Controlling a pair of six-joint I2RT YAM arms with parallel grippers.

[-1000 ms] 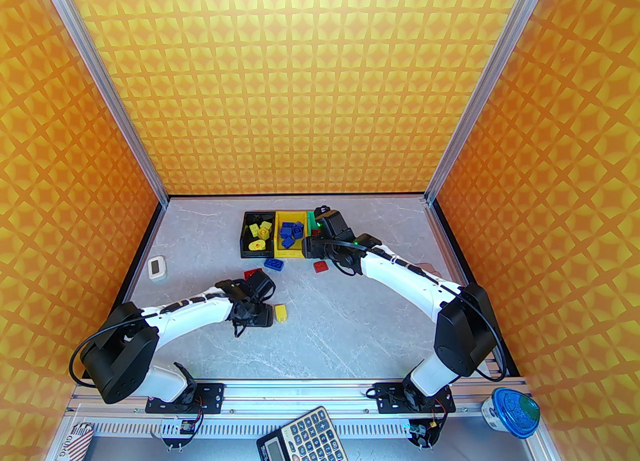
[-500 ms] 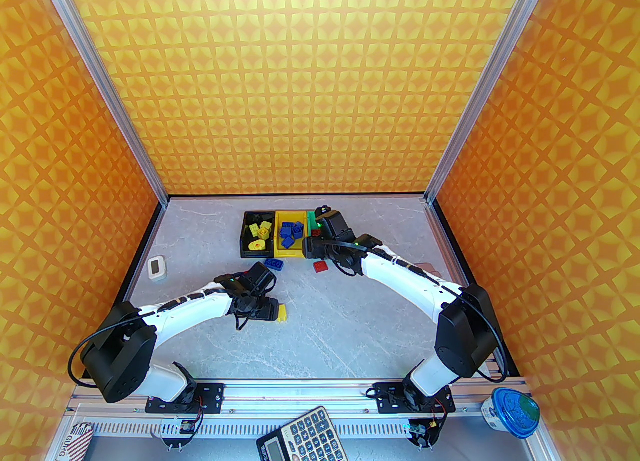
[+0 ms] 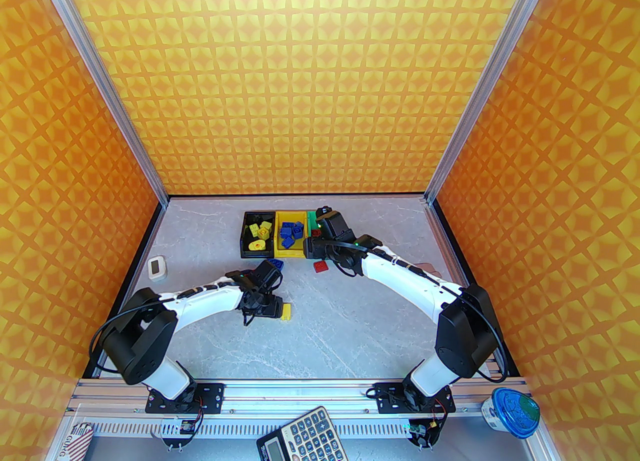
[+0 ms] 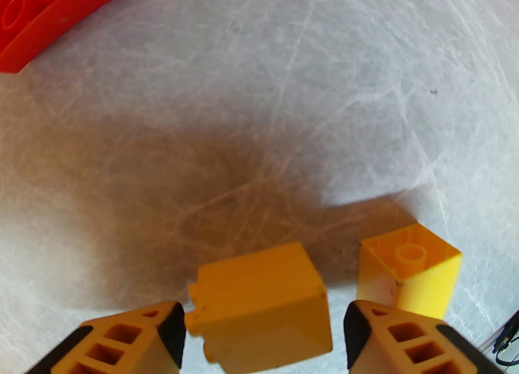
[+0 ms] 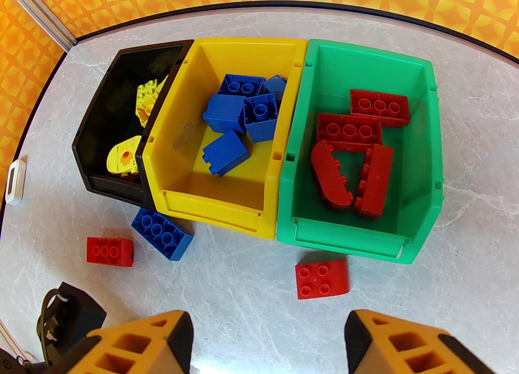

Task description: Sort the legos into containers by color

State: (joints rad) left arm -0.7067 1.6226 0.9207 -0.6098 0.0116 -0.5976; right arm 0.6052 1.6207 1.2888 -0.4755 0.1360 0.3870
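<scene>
Top external: green container [image 3: 312, 222] behind arm [image 3: 400, 274]

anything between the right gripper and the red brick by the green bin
Nothing visible: the right gripper is open over bare table, with the red brick just beyond its fingertips, in front of the green bin.

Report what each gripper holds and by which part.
Nothing is clamped yet. The left gripper straddles a yellow brick across its sides, with a gap showing at one finger. The right gripper is open and empty.
</scene>
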